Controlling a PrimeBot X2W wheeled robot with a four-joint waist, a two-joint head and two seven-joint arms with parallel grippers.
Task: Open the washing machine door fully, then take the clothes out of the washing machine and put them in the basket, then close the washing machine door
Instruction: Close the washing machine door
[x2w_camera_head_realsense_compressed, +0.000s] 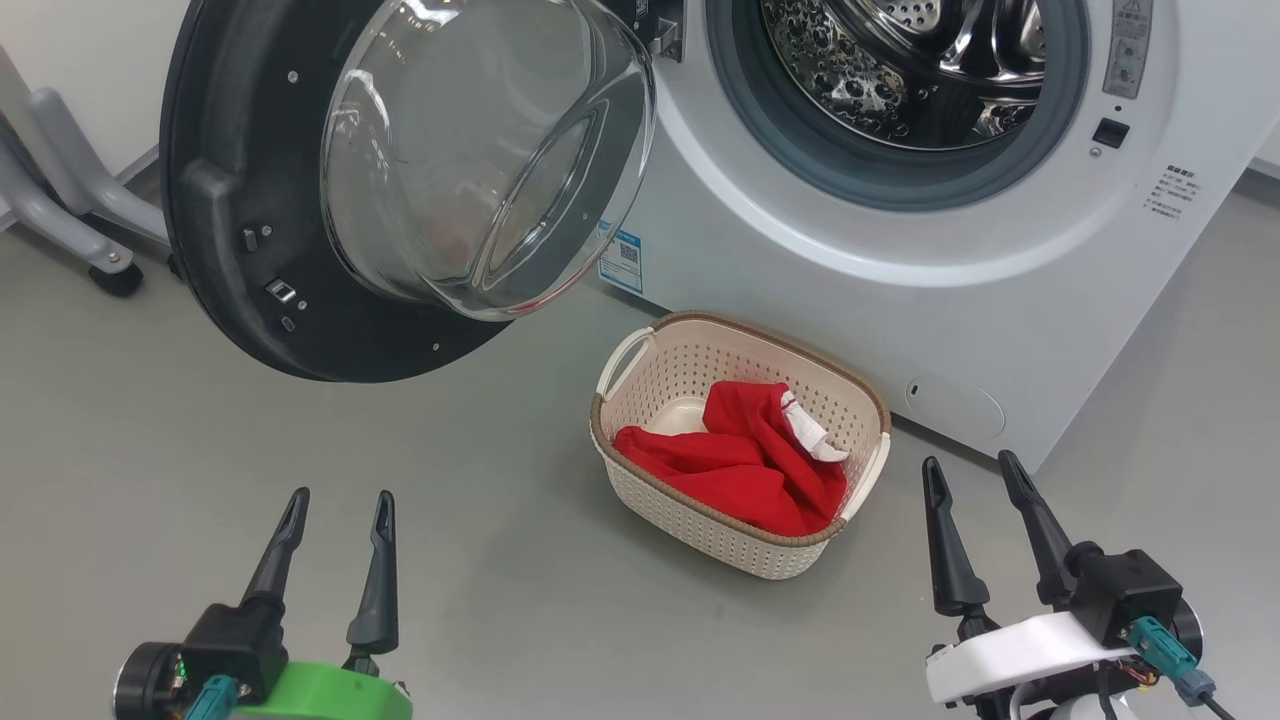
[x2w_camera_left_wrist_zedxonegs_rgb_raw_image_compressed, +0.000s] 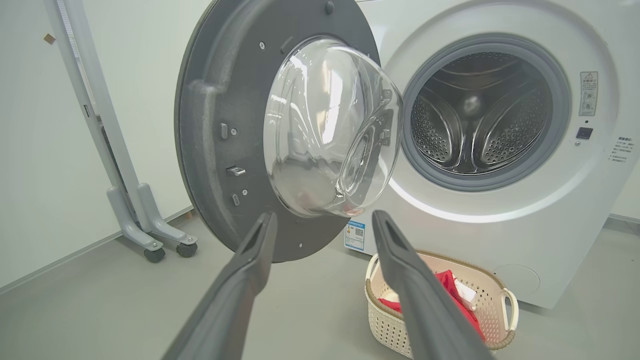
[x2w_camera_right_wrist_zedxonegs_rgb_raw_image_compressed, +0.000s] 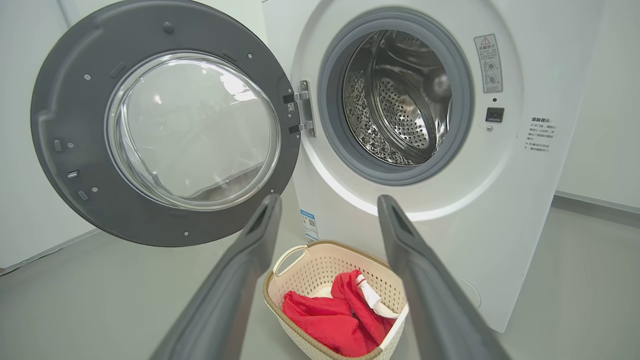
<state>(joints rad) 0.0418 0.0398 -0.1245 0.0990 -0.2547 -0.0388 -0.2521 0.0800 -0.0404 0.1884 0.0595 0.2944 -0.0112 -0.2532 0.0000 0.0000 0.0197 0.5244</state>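
Clothes (x2w_camera_head_realsense_compressed: 745, 455) lie in the basket (x2w_camera_head_realsense_compressed: 690, 520), so the left pincer (x2w_camera_head_realsense_compressed: 341, 495), apart like the right pincer (x2w_camera_head_realsense_compressed: 968, 460), should sweep the washing machine door (x2w_camera_head_realsense_compressed: 230, 200) shut from behind its free edge.

One washing machine (x2w_camera_head_realsense_compressed: 800, 240), one basket (x2w_camera_head_realsense_compressed: 690, 520), two claws (x2w_camera_head_realsense_compressed: 341, 495) (x2w_camera_head_realsense_compressed: 967, 459).

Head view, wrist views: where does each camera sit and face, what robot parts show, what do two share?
Head view: on the head, looking down at the cream perforated basket of red clothes; open left gripper and right gripper show.
Left wrist view: on that wrist, facing the round dark-rimmed glass door; its fingers show.
Right wrist view: on that wrist, facing the white washing machine's steel drum; its fingers show.
All three share the basket.
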